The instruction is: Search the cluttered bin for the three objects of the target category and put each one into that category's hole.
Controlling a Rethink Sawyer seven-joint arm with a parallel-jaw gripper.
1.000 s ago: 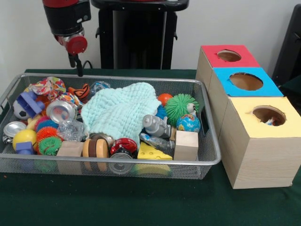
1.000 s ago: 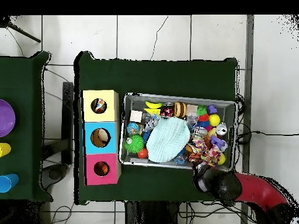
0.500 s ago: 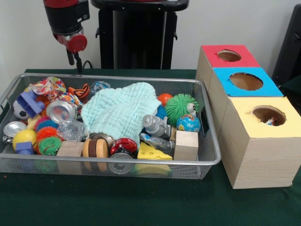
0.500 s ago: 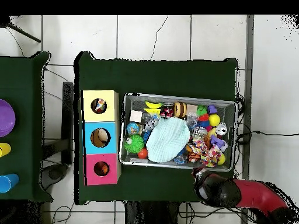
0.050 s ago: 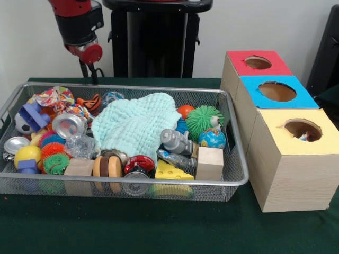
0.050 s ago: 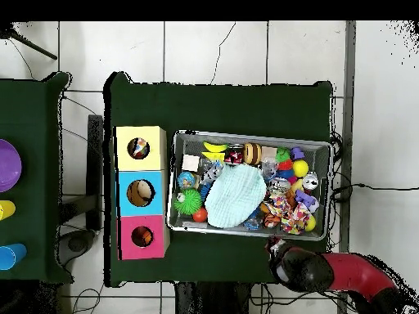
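Although the gripper [image 5: 91, 74] hung over the far corner of the bin [image 5: 212, 191] a second ago, above the orange-striped toy [image 5: 91, 101], it has since drawn back. In the overhead view the arm's end now sits clear of the mesh rim, over the green table [image 5: 159, 227] on the robot's side. Nothing in the bin has shifted with it. The pale green cloth [image 5: 135, 124] lies over the middle as it did, and the balls, blocks and cans around it keep their places.

You should read this as a withdrawal with no pick made, so this pass puts nothing more into a hole. The task does not name the category. Any target objects not yet sorted are, by my judgement, among the clutter or hidden under the cloth. The red box [image 5: 275, 69], blue box [image 5: 251, 95] and yellow box [image 5: 296, 169] stand in a row just beside the bin (something shows inside each hole from above).

You can tell from the front view that the gripper is spread. It shows as two dark fingers, set apart, below the red wrist, touching nothing, with no object visible in it.
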